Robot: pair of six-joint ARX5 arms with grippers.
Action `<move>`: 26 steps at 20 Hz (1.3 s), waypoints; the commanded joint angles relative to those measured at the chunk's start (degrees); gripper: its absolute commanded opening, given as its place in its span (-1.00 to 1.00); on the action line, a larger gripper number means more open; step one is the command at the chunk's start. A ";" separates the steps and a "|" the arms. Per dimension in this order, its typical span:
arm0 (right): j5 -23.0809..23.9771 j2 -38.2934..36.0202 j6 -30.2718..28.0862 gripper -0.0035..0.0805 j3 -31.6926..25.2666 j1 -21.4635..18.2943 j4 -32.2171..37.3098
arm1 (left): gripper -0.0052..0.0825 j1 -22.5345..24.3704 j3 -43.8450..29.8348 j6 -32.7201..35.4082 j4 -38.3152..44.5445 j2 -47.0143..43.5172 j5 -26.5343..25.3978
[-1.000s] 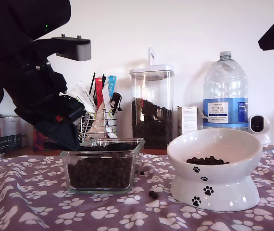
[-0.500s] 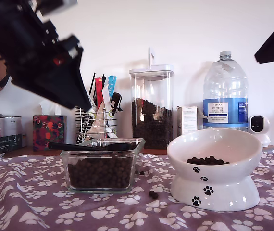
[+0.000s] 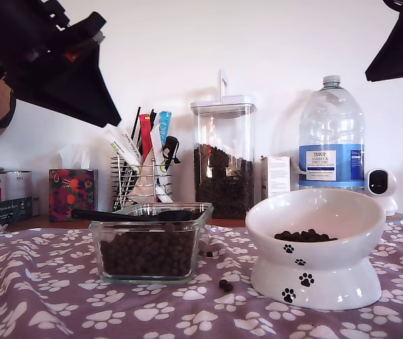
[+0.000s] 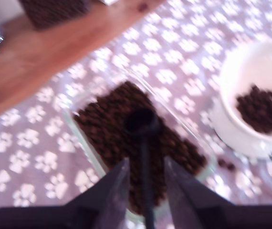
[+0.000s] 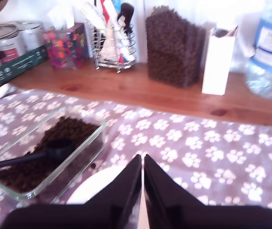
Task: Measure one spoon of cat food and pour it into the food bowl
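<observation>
The purple paw-print tablecloth [image 3: 46, 296] carries a bowl and a glass dish. My first gripper [image 4: 145, 162] hangs high at the exterior view's upper left, jaws apart and empty. My second gripper [image 5: 141, 160] is at the upper right, fingers pressed together on nothing.

The wide white paw-print ceramic food bowl [image 3: 360, 226] holds a small heap of brown kibble [image 3: 305, 236], so the pour looks done. Just beside it, the square clear glass dish [image 3: 205, 212] carries the black plastic spoon [image 3: 127, 215] across its rim, handle jutting past the wall. That overhang is my worry: a low sweep of my first arm could flip the spoon and scatter pellets, and two strays [image 3: 225, 285] already lie on the cloth.

A second ago my first gripper was down at that handle. It has since let go and risen, and the spoon has stayed put.
</observation>
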 commanded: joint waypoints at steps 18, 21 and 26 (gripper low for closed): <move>-14.86 -11.85 -2.49 -0.94 -1.51 -19.56 -4.42 | -0.94 23.30 -23.06 -8.98 3.87 -50.56 7.80; -14.86 -11.91 -2.47 -0.94 -1.51 -19.58 -8.07 | -0.94 23.30 -23.06 -8.94 -1.16 -53.68 7.80; -14.86 -11.91 -2.47 -0.94 -1.51 -19.63 -16.79 | -0.94 23.30 -23.06 -8.94 -9.81 -54.12 7.82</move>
